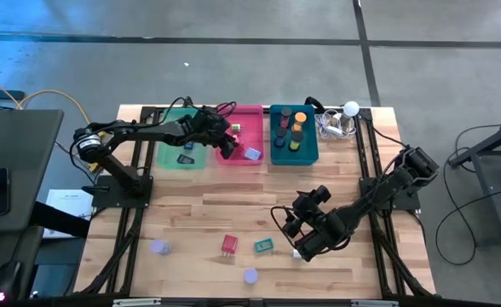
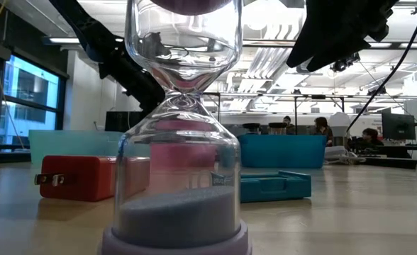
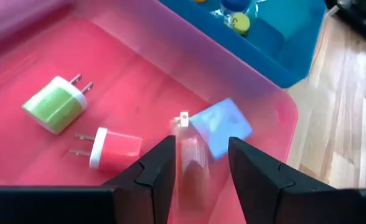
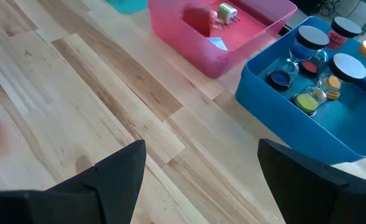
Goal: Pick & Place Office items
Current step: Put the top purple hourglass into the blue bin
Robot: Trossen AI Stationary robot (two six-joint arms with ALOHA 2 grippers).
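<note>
Hanging blurred between the left claw's (image 3: 201, 146) fingers is a red plug block (image 3: 189, 163). It is over the pink tray (image 1: 255, 113). The fingers stand apart, with a clear gap showing between the block and one of them. Just beside it on the tray floor lies a blue plug block (image 3: 223, 127). A pink-red one (image 3: 111, 148) and a green one (image 3: 55, 102) lie farther off, prongs out. From above, the left arm reaches across the green tray (image 1: 169, 158), which holds two dark pieces (image 1: 187, 152), and it covers part of the pink tray.

The teal tray (image 1: 274, 158) sits touching the pink tray's other side. It is crowded with upright sand timers (image 4: 320, 62) with dark, white, orange and yellow caps. A white ball (image 1: 351, 108) with cables lies by it at the counter's (image 1: 191, 213) back corner.

On the open counter lie a red plug block (image 1: 229, 246) and a teal block (image 1: 262, 246), near each other. Two lavender sand timers (image 1: 159, 248) stand well apart. One lavender timer (image 2: 180, 142) fills the low view and blocks much of the trays behind it.

The right claw (image 1: 306, 243) hovers by the teal block, fingers spread wide and holding nothing. Below it is bare wood.
</note>
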